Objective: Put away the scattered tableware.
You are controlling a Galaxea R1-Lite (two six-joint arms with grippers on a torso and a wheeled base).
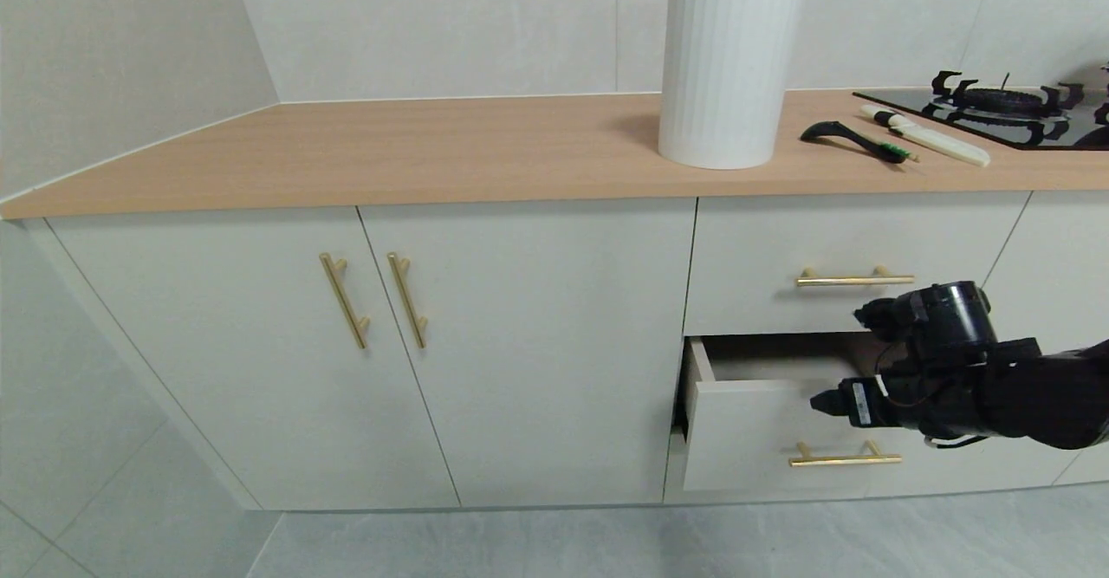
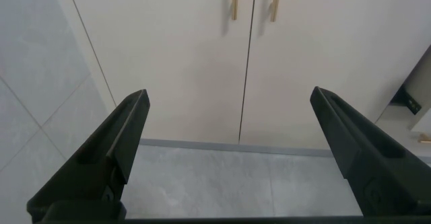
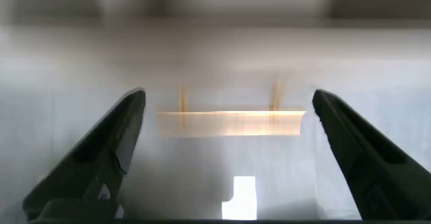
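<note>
Wooden countertop [image 1: 433, 149] runs above lower drawer [image 1: 745, 413]. Drawer stands partly out, likely readied for utensils. White ribbed container [image 1: 728, 67] on top, above drawer's left edge.

Right gripper [image 1: 845, 357] level before drawer front, jaws wide apart, holding nothing. Blurred gold handle [image 3: 232, 122] between them, probably drawer's own.

Left gripper [image 2: 229, 96] low, left of drawer, wide apart, holding nothing.

Black ladle [image 1: 853, 140] and cream utensil [image 1: 927, 140] loose up-right of drawer, not yet stowed.
</note>
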